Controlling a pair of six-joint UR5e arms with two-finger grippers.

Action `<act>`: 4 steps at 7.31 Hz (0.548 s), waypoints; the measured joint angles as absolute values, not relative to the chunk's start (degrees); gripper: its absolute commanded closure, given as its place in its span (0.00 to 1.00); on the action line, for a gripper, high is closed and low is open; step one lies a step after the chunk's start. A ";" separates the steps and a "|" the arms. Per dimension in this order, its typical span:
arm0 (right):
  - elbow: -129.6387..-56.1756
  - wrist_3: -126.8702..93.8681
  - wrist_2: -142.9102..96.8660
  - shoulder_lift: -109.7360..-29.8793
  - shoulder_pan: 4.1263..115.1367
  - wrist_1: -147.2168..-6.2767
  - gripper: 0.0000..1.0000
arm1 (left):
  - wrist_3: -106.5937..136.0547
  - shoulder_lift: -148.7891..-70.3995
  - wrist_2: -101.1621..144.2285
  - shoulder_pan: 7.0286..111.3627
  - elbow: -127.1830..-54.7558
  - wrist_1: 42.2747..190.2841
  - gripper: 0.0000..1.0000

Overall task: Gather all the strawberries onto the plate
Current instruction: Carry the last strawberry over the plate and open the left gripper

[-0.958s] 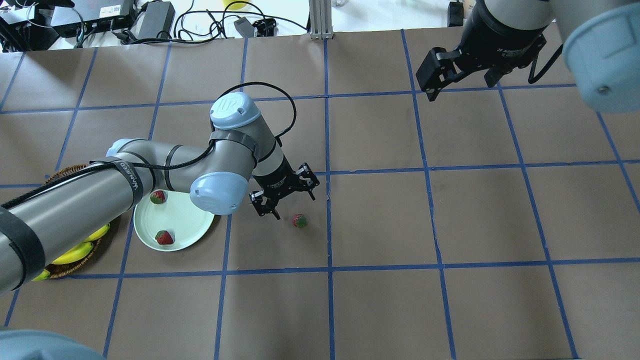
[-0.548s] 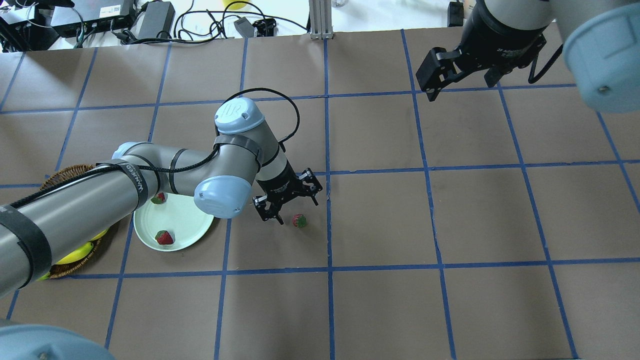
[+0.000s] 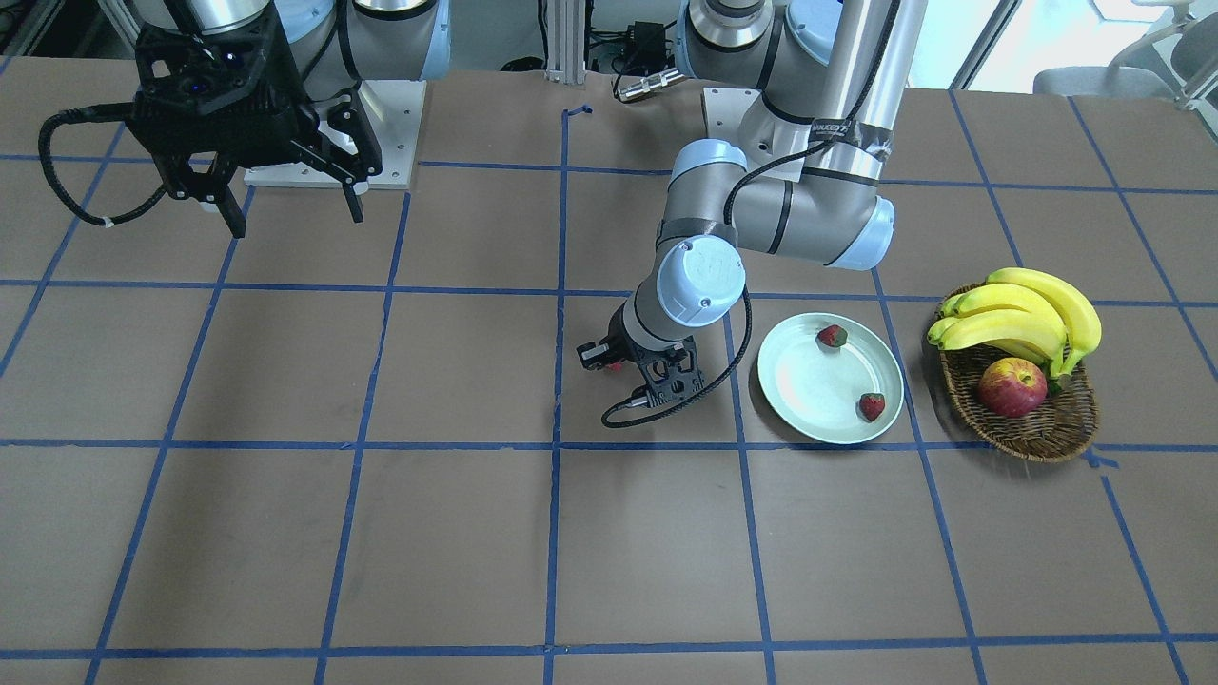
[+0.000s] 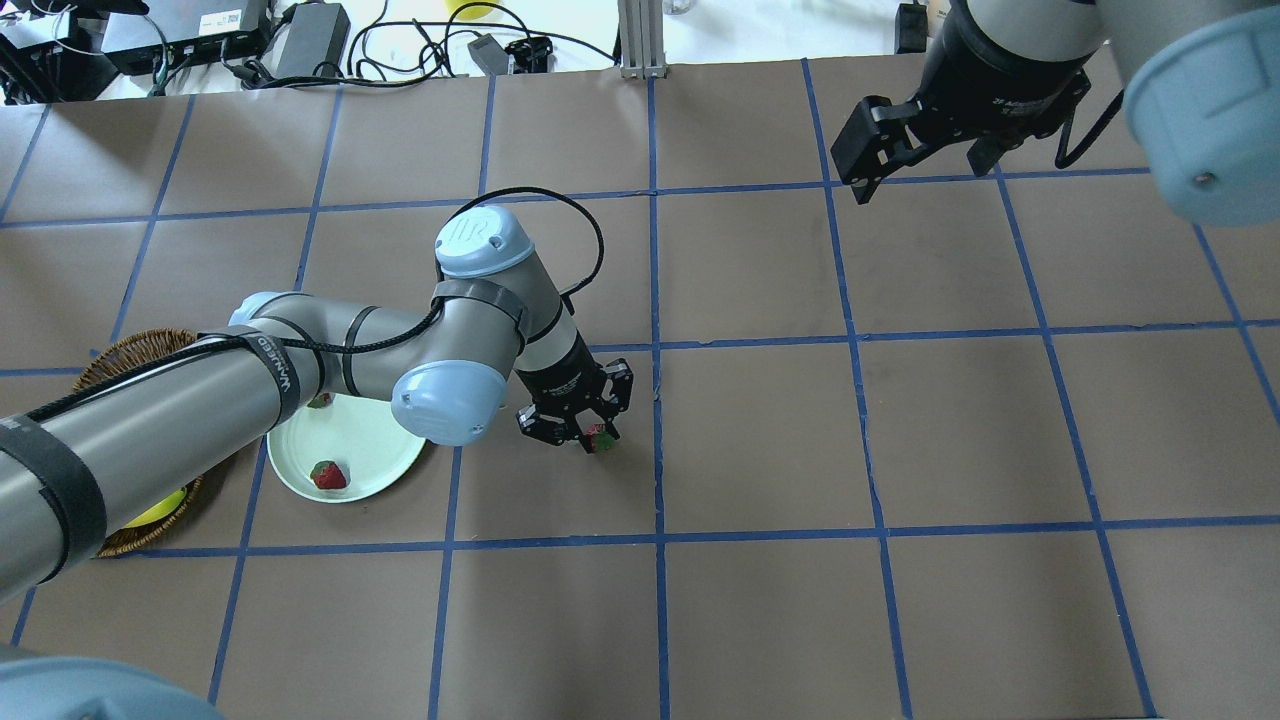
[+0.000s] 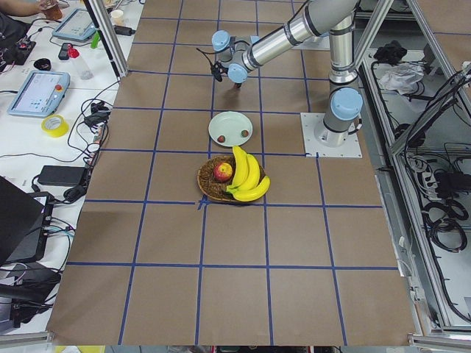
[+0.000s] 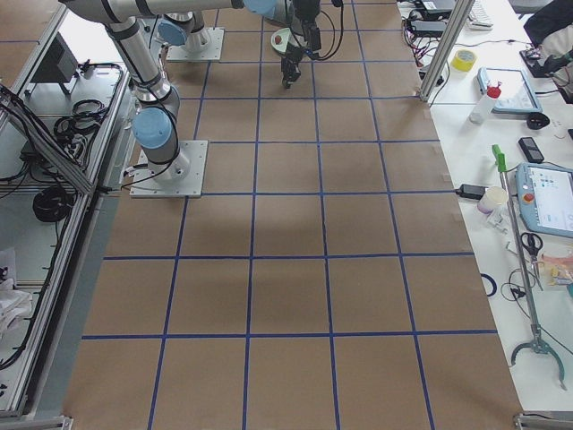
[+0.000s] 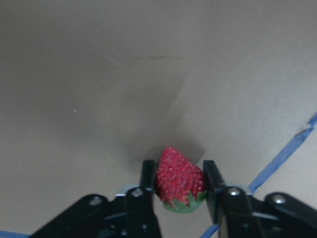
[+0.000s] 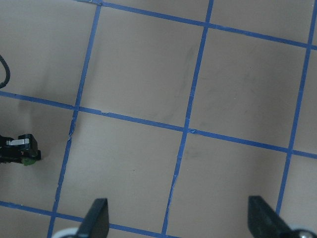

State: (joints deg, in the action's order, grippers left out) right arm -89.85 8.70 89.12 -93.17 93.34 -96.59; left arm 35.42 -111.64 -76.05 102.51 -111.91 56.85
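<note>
Brown paper ruled into squares by blue tape (image 4: pixel 655 300) is covering the table (image 4: pixel 900 620), and most of it is lying bare. At the overhead view's left edge a wicker basket (image 4: pixel 115 352) of bananas (image 4: pixel 150 505) is sitting half hidden under the left arm. Just beside it is lying the mint-green plate (image 4: pixel 370 455).

Two strawberries are resting on the plate, one near its front rim (image 4: pixel 329 474) and the other peeking out from under the arm (image 4: pixel 320 400). So two of the three appear to be done.

Further right, close to a tape line, the left gripper (image 4: pixel 596 436) is standing low over the third strawberry (image 7: pixel 179 179). The wrist camera is showing its fingers (image 7: pixel 148 173) drawn in and pressing the berry's two flanks (green cap toward the lens), with the berry seemingly on the paper. What is remaining, by this reading, is the lift, the carry back to the plate and the release.

That route is looking open, since nothing is standing between berry and plate. The raised rim is asking for some height, and the plate's middle is offering free landing room.

Far right, the right gripper (image 4: pixel 920 165) is hanging high with its jaws spread wide, holding nothing, well apart from the work.
</note>
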 measured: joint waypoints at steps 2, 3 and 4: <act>-89.90 8.70 89.12 -93.17 93.34 -96.59 0.00 | 31.29 -110.36 -85.98 101.17 -107.48 60.32 1.00; -89.93 8.70 89.12 -93.17 93.34 -96.59 0.00 | 26.21 -109.97 -89.60 98.98 -103.79 64.77 1.00; -89.97 8.70 89.12 -93.16 93.35 -96.59 0.00 | 20.92 -109.55 -92.06 95.27 -101.31 68.28 1.00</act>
State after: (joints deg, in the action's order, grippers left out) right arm -89.97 8.70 89.12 -93.16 93.35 -96.59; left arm 20.92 -109.55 -92.06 95.27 -101.31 68.28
